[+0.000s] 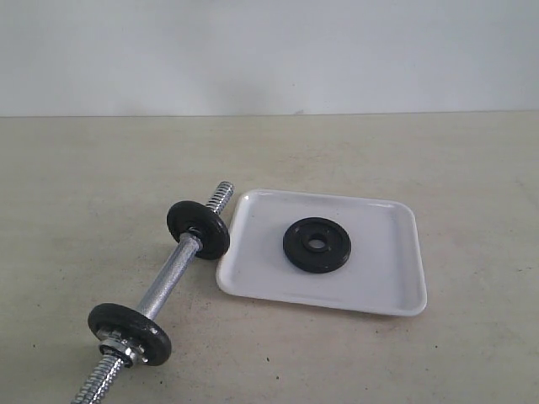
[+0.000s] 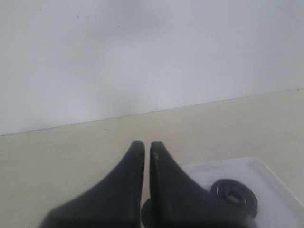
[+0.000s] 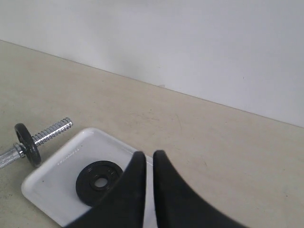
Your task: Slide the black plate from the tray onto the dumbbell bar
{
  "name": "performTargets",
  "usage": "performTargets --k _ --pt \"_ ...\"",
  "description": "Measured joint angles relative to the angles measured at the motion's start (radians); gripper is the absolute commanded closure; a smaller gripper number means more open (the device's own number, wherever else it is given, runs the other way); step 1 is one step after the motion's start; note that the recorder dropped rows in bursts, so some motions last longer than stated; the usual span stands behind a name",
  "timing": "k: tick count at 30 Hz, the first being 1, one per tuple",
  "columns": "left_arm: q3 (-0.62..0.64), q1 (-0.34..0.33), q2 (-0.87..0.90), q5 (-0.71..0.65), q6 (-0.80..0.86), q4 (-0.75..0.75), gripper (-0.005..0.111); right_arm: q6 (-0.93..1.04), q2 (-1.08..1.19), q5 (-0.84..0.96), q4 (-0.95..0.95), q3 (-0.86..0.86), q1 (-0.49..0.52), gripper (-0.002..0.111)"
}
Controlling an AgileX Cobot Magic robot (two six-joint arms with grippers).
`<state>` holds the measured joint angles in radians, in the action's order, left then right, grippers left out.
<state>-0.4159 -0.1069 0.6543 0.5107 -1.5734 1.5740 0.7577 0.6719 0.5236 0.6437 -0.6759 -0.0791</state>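
Beige tabletop (image 1: 84,168) holds a shallow glossy white rectangular tray (image 1: 387,282) with the small round matte-black iron plate (image 1: 317,245) flat near its middle, the slim chrome dumbbell bar (image 1: 164,286) lying just beside the tray, while the left gripper (image 2: 147,147) and right gripper (image 3: 148,157) hover empty, fingers almost touching

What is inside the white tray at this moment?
Only the black plate lies flat in the tray, centre hole up. The tray floor under it is covered.
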Motion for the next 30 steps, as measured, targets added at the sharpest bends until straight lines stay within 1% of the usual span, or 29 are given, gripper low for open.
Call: performTargets --k 5,6,8,12,16,19,21,26,28,30 --pt "0.055 0.0 0.0 -0.002 0.306 -0.372 0.102 -0.002 0.0 0.0 0.0 0.0 0.0 0.104" --pt "0.072 0.0 0.0 -0.005 0.374 -0.426 0.102 -0.002 0.0 0.0 0.0 0.0 0.0 0.104" --pt "0.103 0.0 0.0 -0.042 0.502 -0.557 0.102 -0.002 0.0 -0.002 0.0 0.0 0.0 0.104" --pt "0.136 0.0 0.0 -0.221 0.687 -0.773 0.102 -0.002 0.0 -0.004 0.0 0.0 0.0 0.104" --pt "0.14 0.0 0.0 -0.372 0.868 -0.975 0.102 -0.002 0.0 -0.004 0.0 0.0 0.0 0.104" --pt "0.127 0.0 0.0 -0.511 0.986 -1.127 0.102 -0.002 0.0 -0.004 0.0 0.0 0.0 0.104" --pt "0.1 0.0 0.0 -0.598 1.022 -1.183 0.102 -0.002 0.0 -0.006 0.0 0.0 0.0 0.104" --pt "0.014 0.008 0.0 -0.762 1.074 -1.275 0.102 -0.002 0.0 -0.006 0.0 0.0 0.0 0.104" --pt "-0.014 0.032 0.0 -0.824 1.155 -1.35 0.102 -0.002 0.0 -0.006 0.0 0.0 0.0 0.104" --pt "-0.03 0.064 0.0 -0.867 1.289 -1.47 0.102 -0.002 0.0 -0.006 0.0 0.0 0.0 0.104"
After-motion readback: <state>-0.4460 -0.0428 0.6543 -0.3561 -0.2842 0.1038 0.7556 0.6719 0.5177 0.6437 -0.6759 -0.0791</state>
